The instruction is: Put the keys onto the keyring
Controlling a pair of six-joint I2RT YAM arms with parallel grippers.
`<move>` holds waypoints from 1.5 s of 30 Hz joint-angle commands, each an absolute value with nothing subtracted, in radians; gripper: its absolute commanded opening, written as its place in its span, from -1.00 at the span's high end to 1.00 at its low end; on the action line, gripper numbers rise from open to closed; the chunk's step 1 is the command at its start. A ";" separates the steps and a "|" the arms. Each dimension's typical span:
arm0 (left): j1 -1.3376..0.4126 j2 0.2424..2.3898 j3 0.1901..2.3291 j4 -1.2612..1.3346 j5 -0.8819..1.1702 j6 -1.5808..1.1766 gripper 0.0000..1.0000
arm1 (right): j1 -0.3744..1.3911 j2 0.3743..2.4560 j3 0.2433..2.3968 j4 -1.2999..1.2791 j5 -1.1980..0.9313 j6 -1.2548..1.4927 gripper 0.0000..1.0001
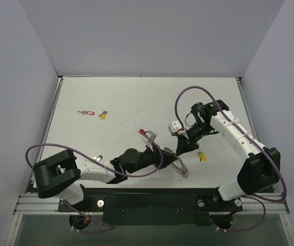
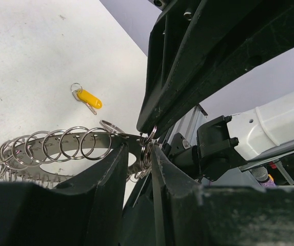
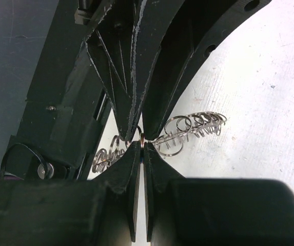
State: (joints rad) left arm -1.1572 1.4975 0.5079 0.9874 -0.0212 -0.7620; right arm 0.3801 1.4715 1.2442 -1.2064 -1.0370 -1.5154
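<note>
One keyring (image 1: 178, 165), a floppy fan of small silver rings. It hangs in the air low-centre in the top view, w/ one end where both hands meet. The right hand (image 3: 141, 151) is squeezed fully together on a single thin ring at that end. The left hand (image 2: 138, 156) faces it tip to tip, jaws narrow w/ a few loops packed btwn them, still closing on the keyring (the gap is tight, not zero). Prob. reason: the right hand is passing the keyring to the left hand. The other loops trail toward the left of the left wrist view, hanging above the table.

Keys, counted: three clearly loose, none on the ring as far as I can see.
- The yellow key (image 1: 202, 156) lies just right of the keyring.
- The red-tag key (image 1: 87, 112) and second yellow key (image 1: 103, 115) sit side by side at upper left of the top view, well apart from the hands.
- A small silver bit (image 1: 99, 158) by the left arm and a red bit (image 1: 142, 131) above the left hand are too small to call.

Two hands, both busy w/ the ring; neither grips a key.
</note>
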 commanded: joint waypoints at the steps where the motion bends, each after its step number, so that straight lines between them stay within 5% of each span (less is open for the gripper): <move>1: -1.155 1.506 0.546 1.068 -0.017 -0.779 0.37 | 0.377 1.468 1.241 -1.246 -1.104 -1.522 1.00; 9: -1.146 1.494 0.552 1.051 -0.003 -0.759 1.00 | 0.377 1.466 1.239 -1.246 -1.106 -1.523 1.00; 16: -1.141 1.416 0.546 0.951 0.063 -0.631 1.00 | 0.376 1.473 1.243 -1.243 -1.101 -1.514 0.99; 22: -1.141 1.355 0.627 0.684 0.120 -0.440 1.00 | 0.368 1.465 1.249 -1.215 -1.120 -1.445 0.48; 33: -1.140 1.256 0.698 0.388 0.126 -0.123 1.00 | 0.354 1.421 1.210 -1.166 -1.183 -1.373 0.38; 45: -1.140 1.220 0.624 0.569 0.138 -0.023 1.00 | 0.391 1.439 1.200 -1.151 -1.212 -1.374 0.41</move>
State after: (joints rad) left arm -1.1435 1.2709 0.6384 0.4202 0.1246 -0.0551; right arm 0.3733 1.4498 1.2106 -1.1290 -1.1458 -1.3731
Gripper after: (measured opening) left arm 0.020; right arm 0.303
